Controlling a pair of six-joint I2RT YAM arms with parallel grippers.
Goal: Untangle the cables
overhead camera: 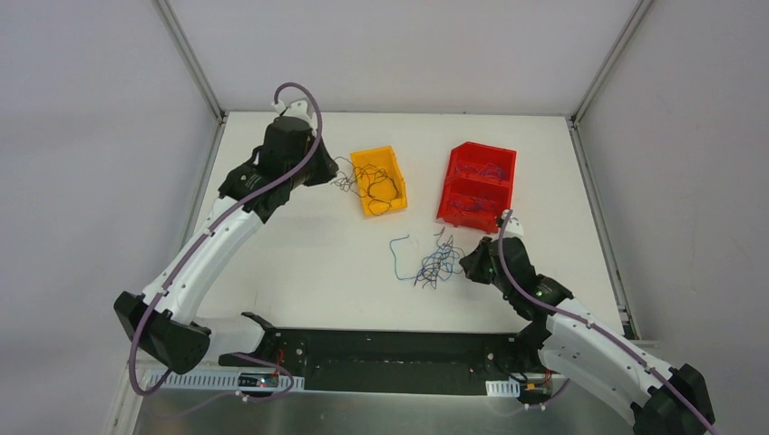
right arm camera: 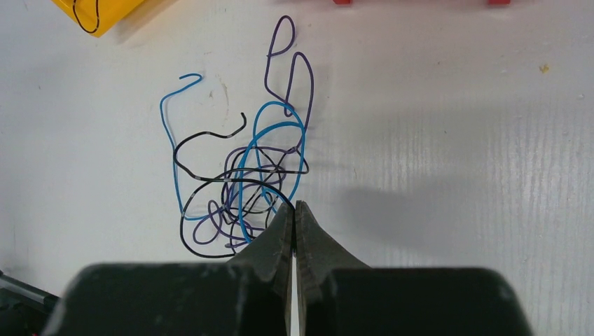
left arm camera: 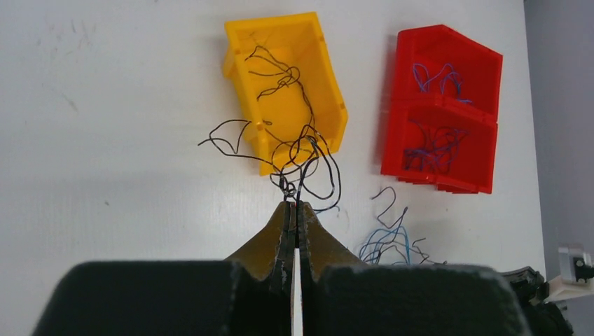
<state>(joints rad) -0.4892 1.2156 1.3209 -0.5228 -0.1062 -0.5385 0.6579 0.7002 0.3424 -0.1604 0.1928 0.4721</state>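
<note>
A tangle of thin blue, purple and black cables (overhead camera: 435, 263) lies on the white table in front of the bins; it also shows in the right wrist view (right arm camera: 245, 175). My right gripper (overhead camera: 467, 263) (right arm camera: 294, 204) sits at the tangle's right edge, shut, with a black cable running into its tips. My left gripper (overhead camera: 326, 172) (left arm camera: 295, 203) is shut on a bunch of black cables (left arm camera: 308, 150). They trail from its tips over the left wall of the yellow bin (left arm camera: 238, 70) and into it.
The yellow bin (overhead camera: 399, 177) stands at the back middle. A red two-compartment bin (overhead camera: 453, 177) (left arm camera: 399, 84) to its right holds blue and purple wires. The table's side walls run along its left and right edges.
</note>
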